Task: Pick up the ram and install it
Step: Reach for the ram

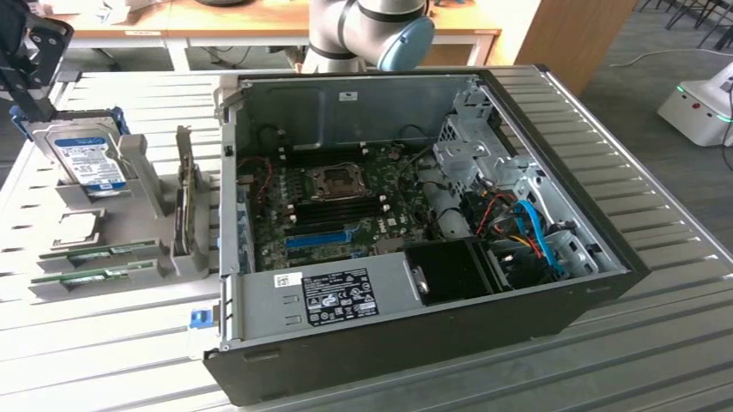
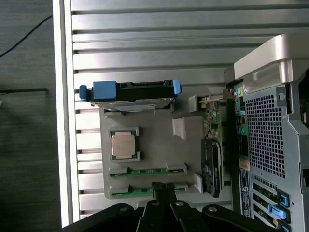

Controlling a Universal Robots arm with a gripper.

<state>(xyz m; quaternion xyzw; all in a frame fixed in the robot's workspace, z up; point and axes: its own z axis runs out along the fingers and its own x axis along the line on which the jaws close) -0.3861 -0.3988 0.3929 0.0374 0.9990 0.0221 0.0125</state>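
A: What are the jaws doing?
B: They're sitting closed, gripping nothing, hovering right over the nearer ram (image 2: 137,192).
A: Why is it resting on edge?
B: The grey holder (image 2: 154,145) is probably offering its top edge for pinching. The computer case (image 2: 270,145) is sitting farther off.

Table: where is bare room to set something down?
Free: the near table corner, bordered by the parts holder and the computer case; also the strip along the case on the exterior view's right. Crowded: the holder and its narrow gap to the case.
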